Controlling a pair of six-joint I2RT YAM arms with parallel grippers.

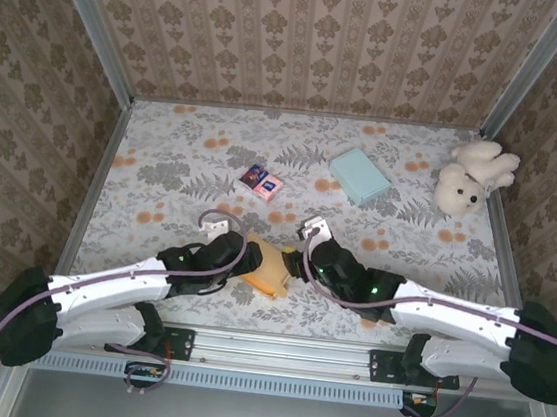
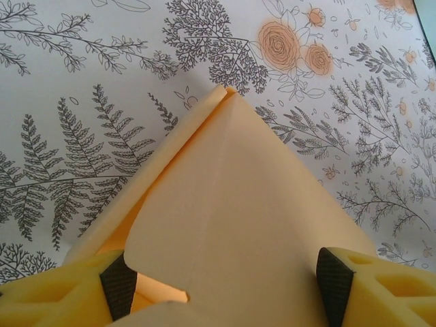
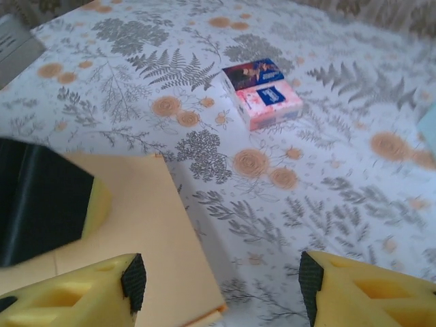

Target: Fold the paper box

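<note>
— Starting left: what's the left arm doing?
— Stretched low from its base toward the middle. The left hand (image 1: 248, 263) is nosed down at the flat peach-orange paper box (image 1: 269, 273). In the wrist view the left hand (image 2: 225, 289) has its fingers spread wide, one on either side of a paper box (image 2: 231, 204) panel. Pinching or just straddling, can't tell.
— Box location?
— On the grey floral-print counter (image 1: 161, 175), near edge, between the two hands. Mostly flat, with the top panel lifted a little off the layer under it and a pointed corner aimed away from the left wrist.
— Right arm?
— Mirror pose: low, reaching in from the right, with the right hand (image 1: 297, 263) just beside the box. In the wrist view the right hand (image 3: 221, 281) is released, fingers wide apart with a corner of the box and some counter between them. One finger sits over the paper box (image 3: 136, 218) edge.
— Step?
— My call: early. It's a flat blank with no walls standing yet.
— Next move?
— Probably one hand pins a panel while the other gets under the loose flap and lifts along the crease. The paper is thin, so go light and slow or it creases wrong.
— Clutter?
— Pink and dark-blue tissue packs (image 1: 263, 182) further back, well apart.
</note>
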